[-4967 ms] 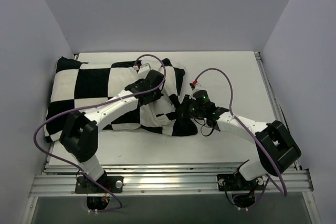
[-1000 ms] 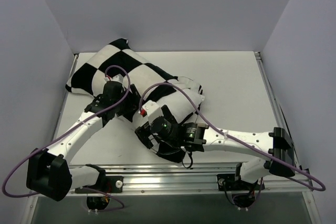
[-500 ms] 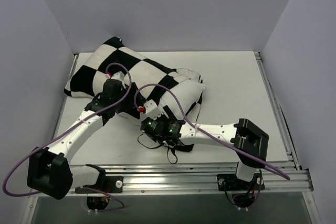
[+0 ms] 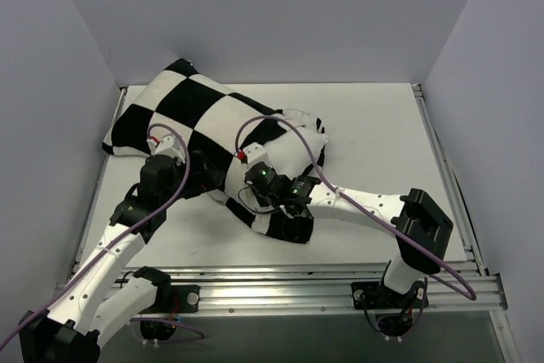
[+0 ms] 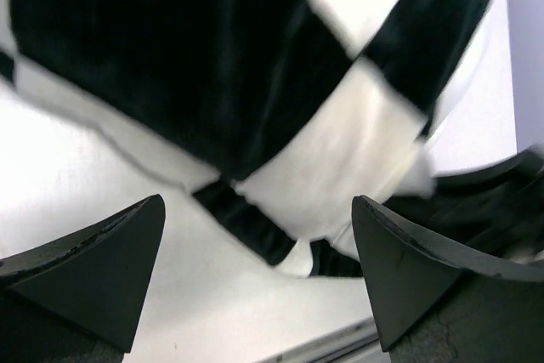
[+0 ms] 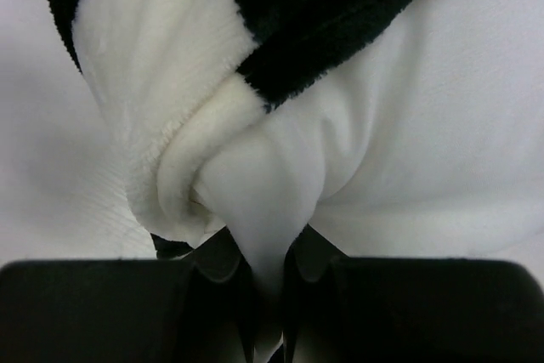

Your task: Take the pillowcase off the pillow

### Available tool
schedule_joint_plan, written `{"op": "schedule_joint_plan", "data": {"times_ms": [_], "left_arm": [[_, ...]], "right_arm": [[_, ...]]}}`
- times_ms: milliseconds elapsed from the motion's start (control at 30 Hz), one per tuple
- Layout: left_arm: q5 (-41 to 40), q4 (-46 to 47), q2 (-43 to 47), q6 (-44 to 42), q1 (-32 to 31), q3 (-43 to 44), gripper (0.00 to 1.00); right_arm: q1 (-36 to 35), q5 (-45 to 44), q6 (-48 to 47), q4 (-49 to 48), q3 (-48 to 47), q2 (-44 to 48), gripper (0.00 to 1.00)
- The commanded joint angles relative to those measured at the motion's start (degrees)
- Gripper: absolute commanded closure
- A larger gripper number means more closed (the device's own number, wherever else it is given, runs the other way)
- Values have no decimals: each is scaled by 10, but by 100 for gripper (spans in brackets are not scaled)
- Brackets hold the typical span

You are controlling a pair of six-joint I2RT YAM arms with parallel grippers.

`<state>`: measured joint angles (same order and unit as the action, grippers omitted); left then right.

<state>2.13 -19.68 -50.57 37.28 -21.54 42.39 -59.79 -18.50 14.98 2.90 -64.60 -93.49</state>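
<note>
pinching a fold of the plump, plain white stuffed pillow [image 6: 442, 125], the right gripper [image 6: 269, 308] is clenched tight on the smooth white cloth at the bottom centre of its wrist view. the rolled fleecy edge of the soft black-and-white checkerboard pillowcase [image 4: 195, 112] sits just beside it. seen from above, the pillowcase lies from the upper left toward the centre of the white table [image 4: 382, 133]. the left gripper [image 5: 259, 282] is spread wide, holding nothing, and checkered fabric fills the upper part of its view.
</note>
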Motion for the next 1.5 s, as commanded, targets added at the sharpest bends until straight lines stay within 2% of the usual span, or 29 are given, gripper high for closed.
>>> {"op": "schedule_joint_plan", "data": {"times_ms": [0,133,333,533,700,767,833,933,1067,1100,1167,1300,1467], "left_arm": [[35,11,35,47,3,-62,1],[80,73,64,68,-5,-116,1],[67,116,49,57,-57,-129,1],[59,167,-35,50,-121,-115,1],[10,187,-102,51,-153,-102,0],[-5,212,-121,49,-153,-96,7],[-16,221,-135,46,-153,-87,9],[-48,235,-167,43,-153,-71,17],[-80,243,-201,39,-150,-52,51],[-87,243,-204,39,-148,-48,75],[-110,230,-207,40,-141,-42,97],[-152,188,-198,55,-110,-38,98],[-206,122,-167,107,-29,-56,98]], "right_arm": [[34,93,17,-51,-49,29,100],[63,126,26,-48,-74,29,100],[99,173,50,-41,-106,29,100],[104,199,65,-48,-120,22,100],[103,207,70,-53,-127,17,100],[103,210,73,-52,-127,17,100],[102,218,74,-53,-124,17,100],[102,229,83,-56,-113,22,100],[102,235,84,-49,-97,41,100],[103,237,82,-46,-92,46,100],[103,241,73,-32,-88,70,100],[108,244,38,20,-82,139,100],[142,261,12,107,-112,237,100]]}}
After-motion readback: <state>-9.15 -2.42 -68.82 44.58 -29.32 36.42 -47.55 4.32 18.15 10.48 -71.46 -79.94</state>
